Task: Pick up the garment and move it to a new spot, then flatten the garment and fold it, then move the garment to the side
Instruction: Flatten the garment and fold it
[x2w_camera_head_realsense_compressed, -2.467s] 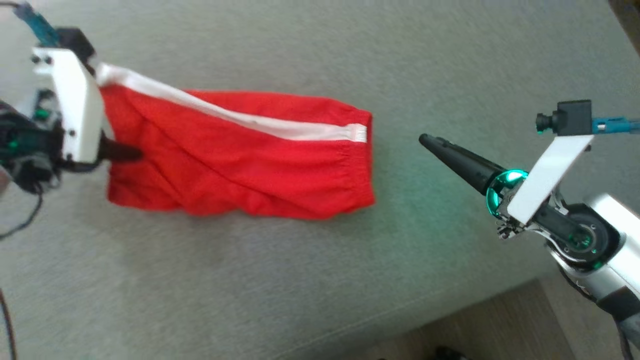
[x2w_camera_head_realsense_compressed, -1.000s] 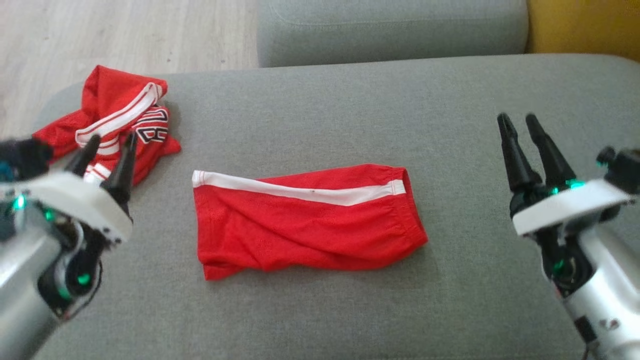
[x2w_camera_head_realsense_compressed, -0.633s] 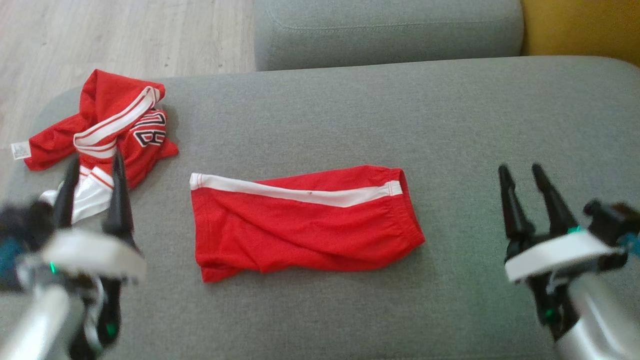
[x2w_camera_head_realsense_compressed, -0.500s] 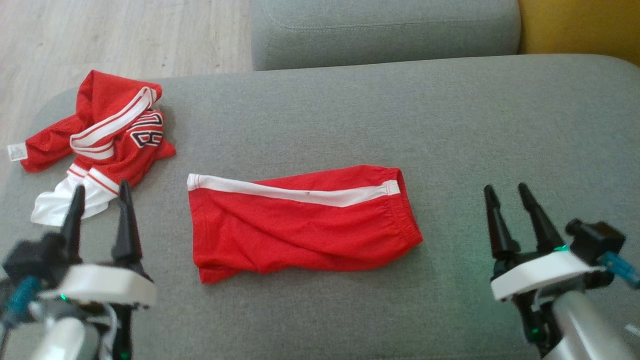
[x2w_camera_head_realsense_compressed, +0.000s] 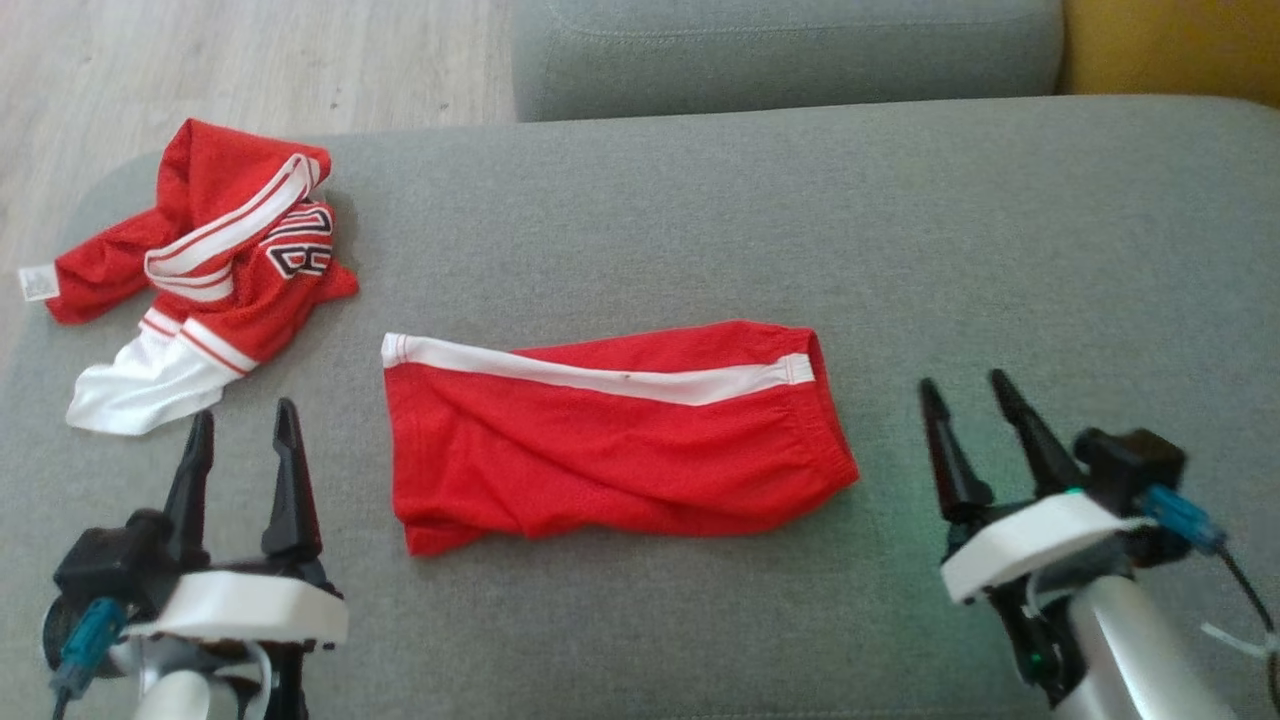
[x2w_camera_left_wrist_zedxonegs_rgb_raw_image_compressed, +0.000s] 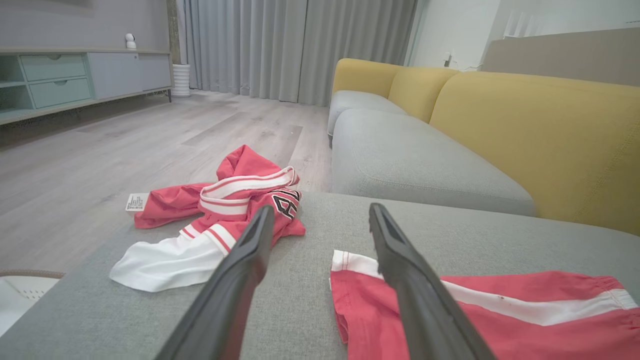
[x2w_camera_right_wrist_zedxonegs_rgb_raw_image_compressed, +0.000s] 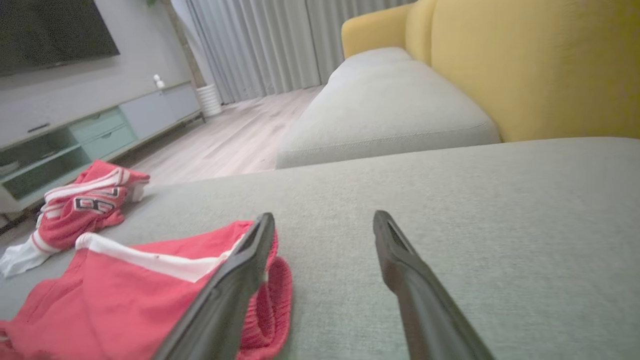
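The red shorts lay folded, white stripe uppermost, mid-seat on the grey sofa cushion, flanked at either end by the left pincer and right pincer, both spread wide and empty; this suggested that only the move aside was left to do. A crumpled red jersey occupied the far left corner, leaving the right side less obstructed.

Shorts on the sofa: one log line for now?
shorts: folded, flat on cushion | left gripper: open, empty | right gripper: open, empty | jersey: crumpled, left
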